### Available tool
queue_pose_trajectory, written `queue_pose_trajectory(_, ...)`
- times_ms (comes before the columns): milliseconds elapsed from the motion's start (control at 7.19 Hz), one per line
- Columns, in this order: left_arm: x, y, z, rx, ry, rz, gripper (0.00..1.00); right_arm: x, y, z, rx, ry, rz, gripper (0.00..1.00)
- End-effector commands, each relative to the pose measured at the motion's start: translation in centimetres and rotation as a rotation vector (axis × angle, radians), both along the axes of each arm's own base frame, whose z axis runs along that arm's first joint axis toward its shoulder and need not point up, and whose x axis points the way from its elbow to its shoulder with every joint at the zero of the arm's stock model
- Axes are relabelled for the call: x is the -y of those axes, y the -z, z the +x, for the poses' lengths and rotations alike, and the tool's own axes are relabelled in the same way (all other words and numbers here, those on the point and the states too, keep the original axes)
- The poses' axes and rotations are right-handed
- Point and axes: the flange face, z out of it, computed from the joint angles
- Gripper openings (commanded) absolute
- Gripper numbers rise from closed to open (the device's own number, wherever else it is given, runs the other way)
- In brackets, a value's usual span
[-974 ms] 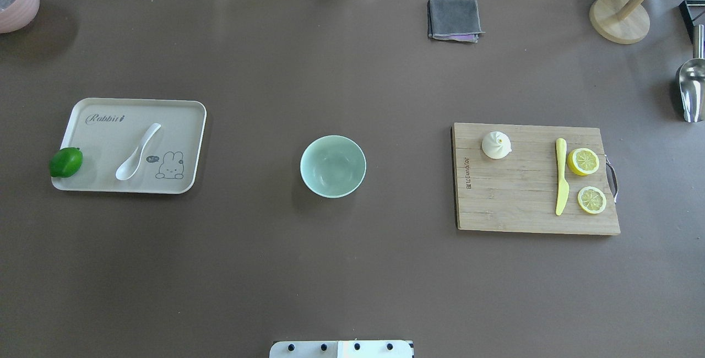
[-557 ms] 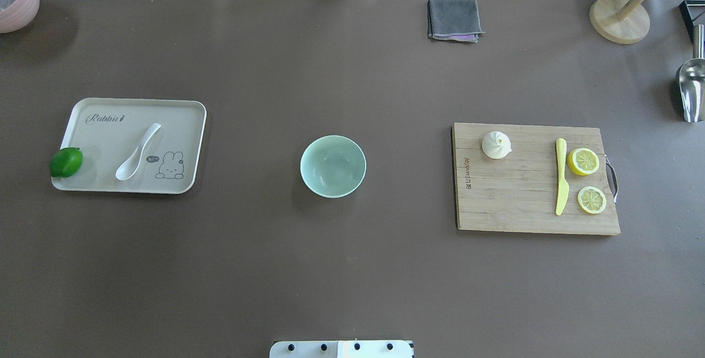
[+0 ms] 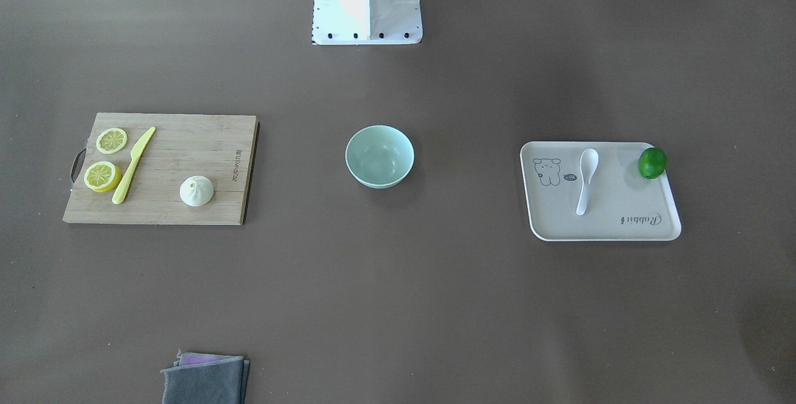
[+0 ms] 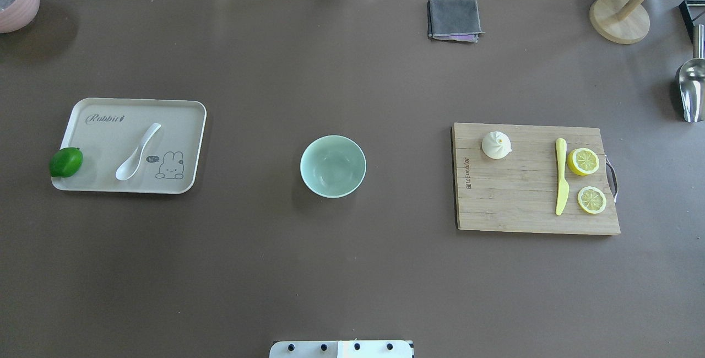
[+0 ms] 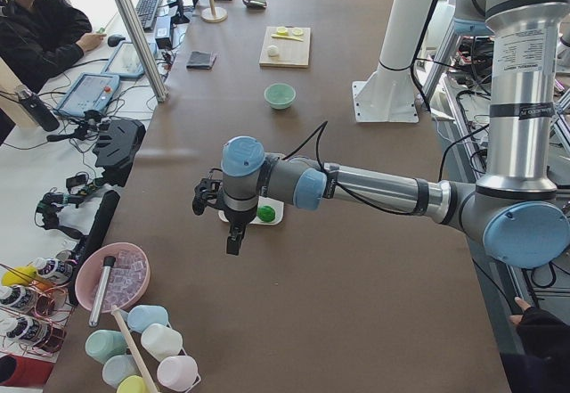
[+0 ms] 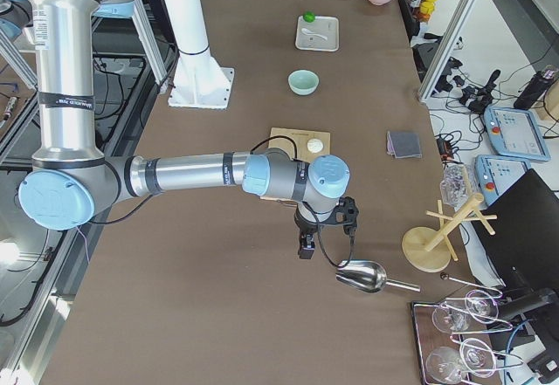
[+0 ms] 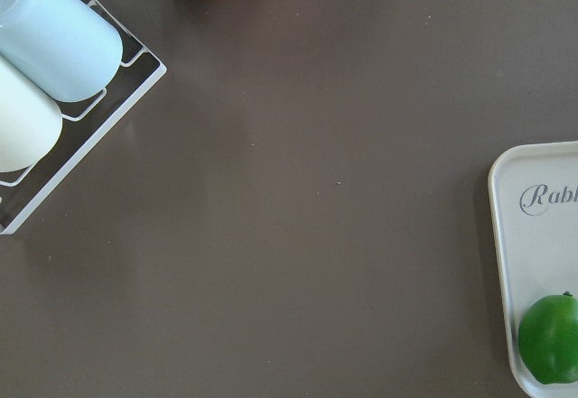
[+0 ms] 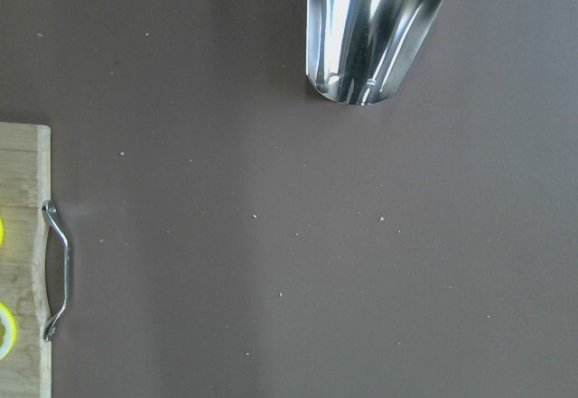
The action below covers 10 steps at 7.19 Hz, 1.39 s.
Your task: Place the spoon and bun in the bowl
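The white spoon [image 4: 137, 151] lies on the beige tray [image 4: 104, 137] at the left. The white bun [image 4: 496, 145] sits on the wooden cutting board [image 4: 512, 204] at the right. The mint-green bowl [image 4: 332, 166] stands empty between them. My left gripper [image 5: 232, 243] shows only in the exterior left view, hanging above the table beyond the tray's outer end. My right gripper [image 6: 303, 250] shows only in the exterior right view, above the table past the board's handle end. I cannot tell whether either is open or shut.
A lime [image 4: 66, 162] sits on the tray's edge. A yellow-green knife [image 4: 560, 176] and two lemon halves [image 4: 583, 161] lie on the board. A metal scoop [image 4: 691, 88], a wooden stand [image 4: 619, 19], a grey cloth [image 4: 453, 19] and a pink bowl [image 4: 16, 0] stand around the table's edges.
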Motion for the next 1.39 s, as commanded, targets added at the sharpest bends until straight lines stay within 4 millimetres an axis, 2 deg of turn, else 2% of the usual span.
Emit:
queue_pose_trajectory(0,1.6,2.1,3.4,-0.005,-0.064,0.045,0.98,0.1,0.3,0.0,0.001,0.000,0.007,1.00)
queue_pose_trajectory(139,3.3,4.0,6.7,-0.012,-0.120,0.081,0.98,0.5,1.0,0.0,0.000,0.001,0.023,1.00)
queue_pose_trajectory(417,6.6,9.9,11.0,-0.046,-0.125,0.129,0.98,3.3,4.6,0.0,-0.005,0.003,0.105,1.00)
queue_pose_trajectory(557,7.3,13.0,17.0,-0.059,-0.213,0.176,0.98,3.4,4.9,-0.1,0.004,-0.001,0.105,1.00)
queue_pose_trajectory(696,7.3,14.4,19.9,-0.083,-0.221,0.177,0.98,3.6,5.4,-0.1,0.005,0.000,0.119,1.00)
queue_pose_trajectory(835,6.9,16.4,22.2,-0.137,-0.178,0.156,0.98,3.5,4.8,-0.2,0.003,0.003,0.106,1.00)
queue_pose_trajectory(974,6.3,17.2,24.7,-0.172,-0.179,0.169,0.98,3.0,4.4,-0.2,0.009,0.003,0.101,1.00)
queue_pose_trajectory(1113,5.2,16.9,29.2,-0.159,-0.220,0.181,0.98,2.0,4.0,-0.5,0.058,-0.001,0.085,1.00)
queue_pose_trajectory(1252,5.0,17.7,32.2,-0.094,-0.115,0.181,0.98,1.9,3.8,-0.8,0.101,-0.006,0.070,1.00)
